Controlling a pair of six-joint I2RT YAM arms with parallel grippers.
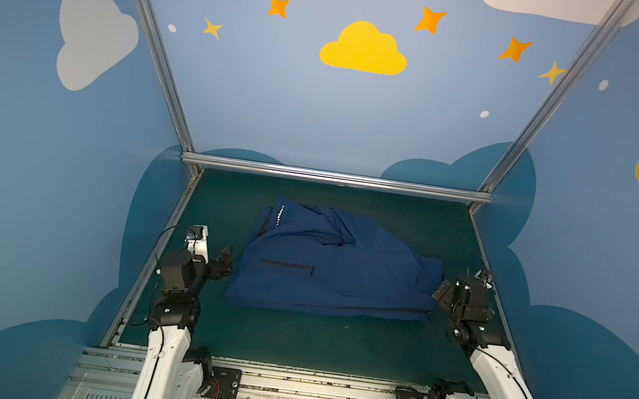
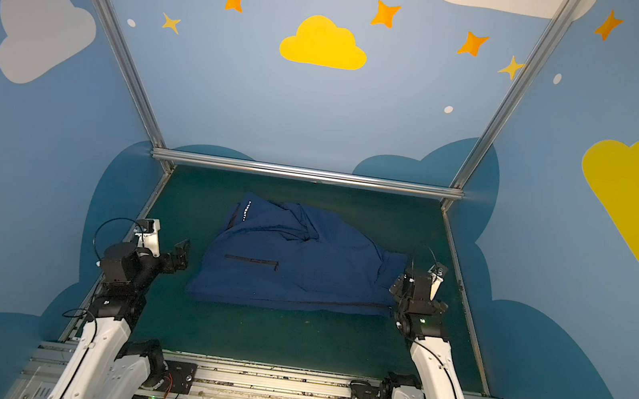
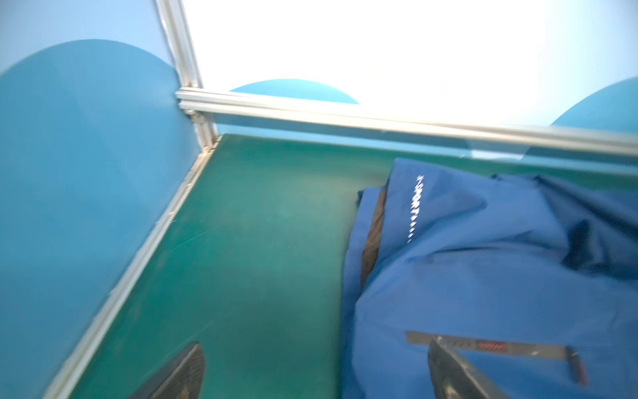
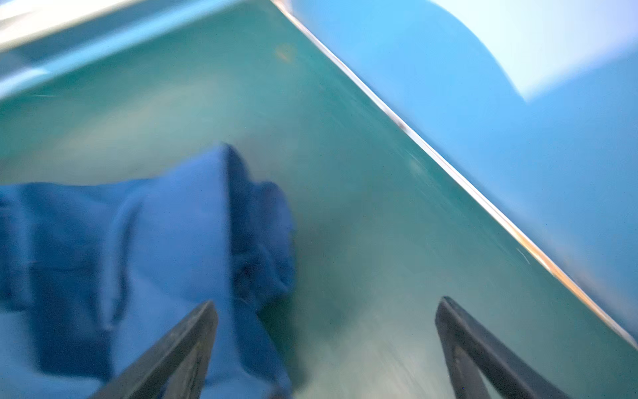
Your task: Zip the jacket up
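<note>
At mid-depth on the green mat (image 1: 290, 343), left gripper (image 3: 310, 369) and right gripper (image 4: 326, 342) stand with jaws apart, empty, flanking the jacket (image 1: 336, 270) lying mid-mat. White "SPORT" lettering (image 3: 414, 207) at its far-left corner. Beyond: blue wall (image 1: 282, 90), painted clouds and stars.

Beside my right gripper (image 4: 328, 303), the jacket (image 4: 165, 235) is a smeared blue blur, cut off at the edge. Ahead of my left gripper (image 3: 316, 343), its white lettering (image 3: 416, 207) blurs, partly unreadable.
</note>
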